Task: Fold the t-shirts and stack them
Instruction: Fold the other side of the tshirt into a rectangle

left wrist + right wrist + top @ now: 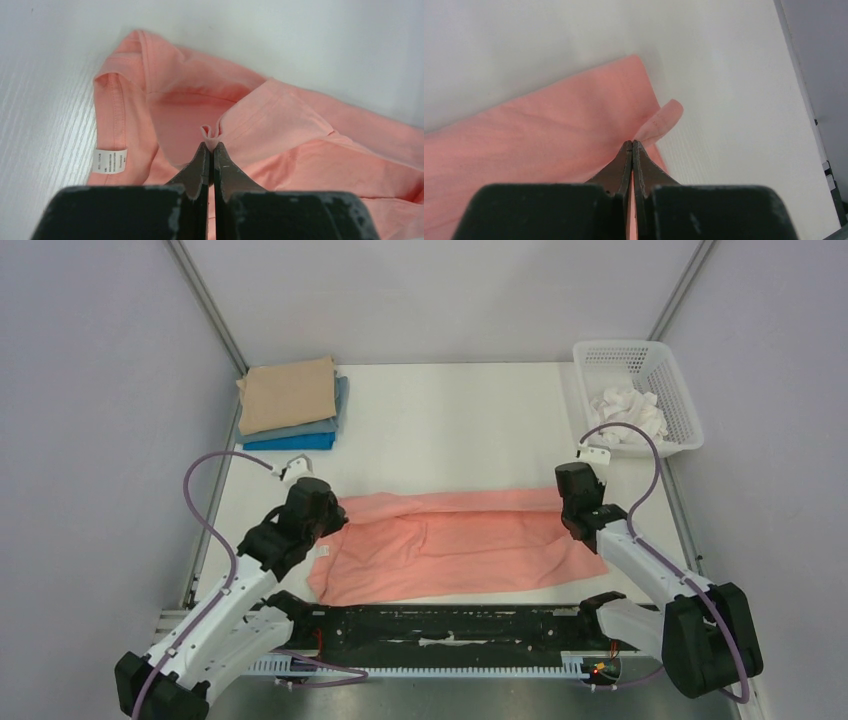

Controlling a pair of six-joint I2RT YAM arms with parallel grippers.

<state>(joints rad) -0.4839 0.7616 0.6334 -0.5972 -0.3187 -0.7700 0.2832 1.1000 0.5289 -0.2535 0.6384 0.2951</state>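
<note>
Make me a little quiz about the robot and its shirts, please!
1. True or false: the left pincer and the right pincer are both shut on the pink shirt.
2. Which colour tops the folded stack? A tan, B bright blue, C grey-blue.
3. Fill in: the white basket sits at the far ____ corner of the table.

Key: 1 true; 2 A; 3 right.

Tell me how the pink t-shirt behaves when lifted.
Probably floppy: the pink t-shirt lies wrinkled and puckers into a small loop at the left gripper. Likely sags in the middle, since only that and the right gripper pinch its ends.
</note>
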